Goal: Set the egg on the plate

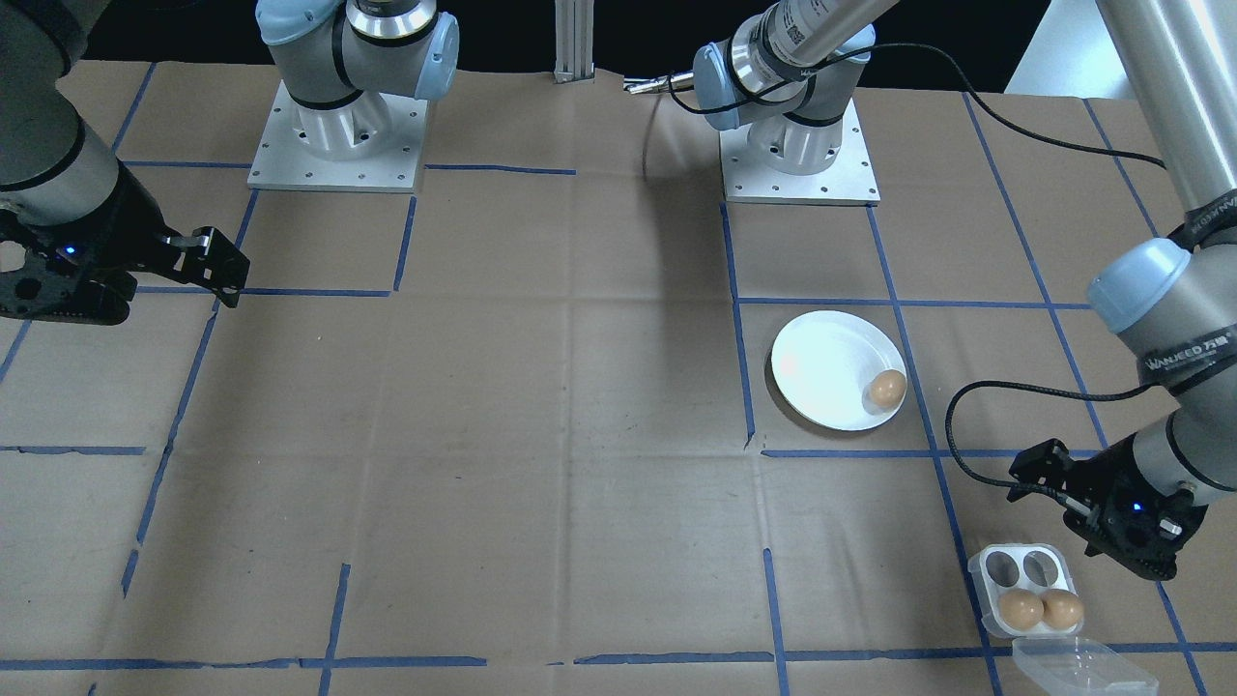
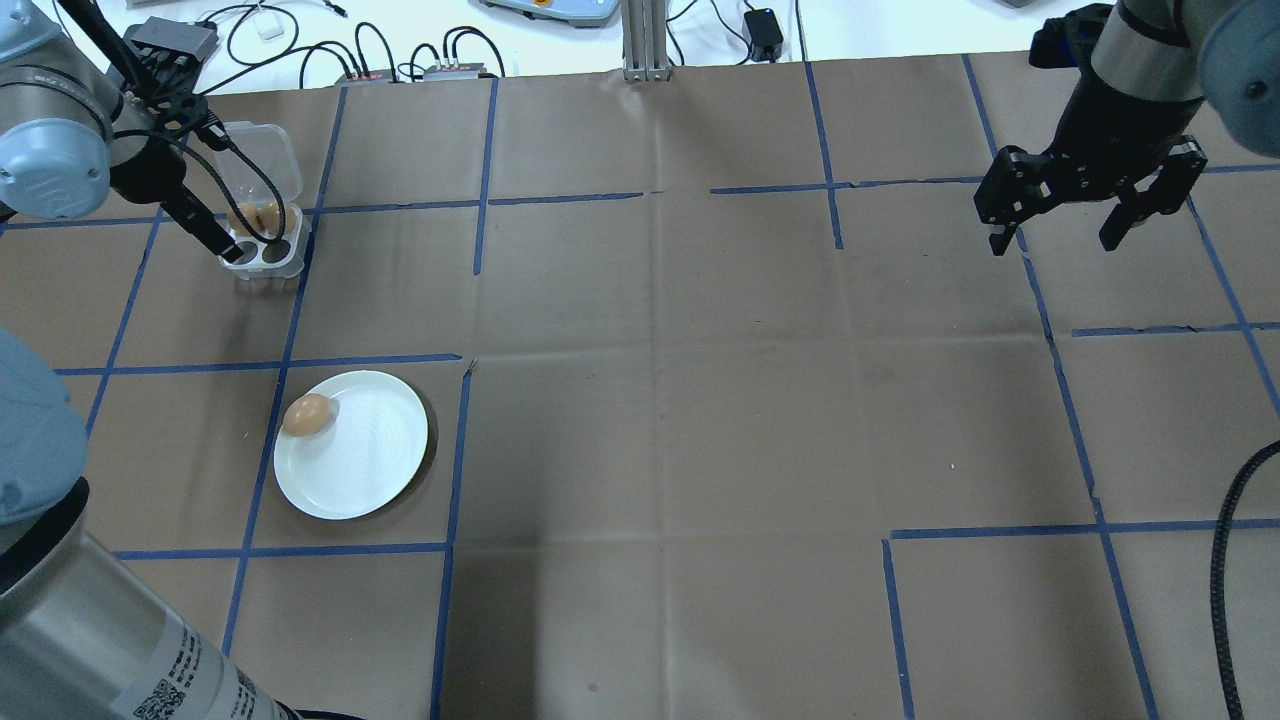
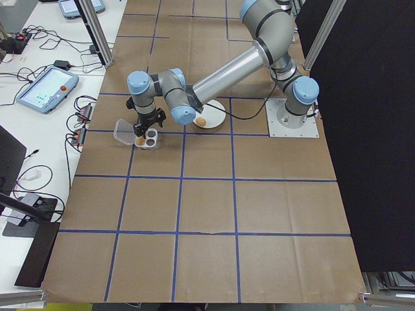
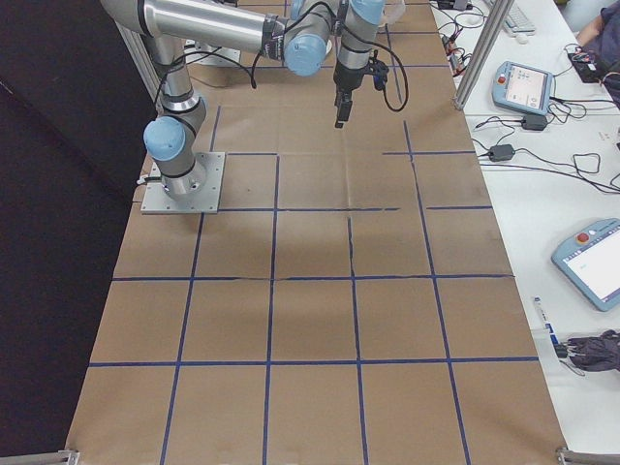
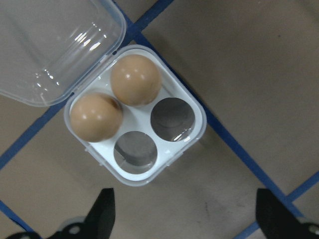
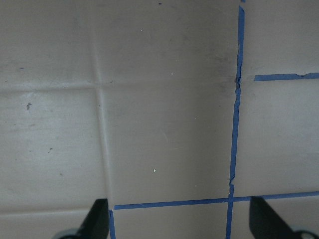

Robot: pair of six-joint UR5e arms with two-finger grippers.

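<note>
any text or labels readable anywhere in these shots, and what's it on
"WANJEED 万" and further characters I can't make out: band on the left arm's forearm.
QR code with small print: left arm's tube, too small to read.
Printed label: arm tube by the bases, blurred.
Teach pendant screen: unreadable.
Egg tray, plate: no text.

Even, bright light falls from above onto the table (image 2: 660, 400), leaving only soft, short shadows. The white plate (image 1: 821, 372) glares slightly, and the clear lid (image 5: 55, 45) shows streaks of reflection. Both wrist views look softly blurred at the lower edge.
</note>
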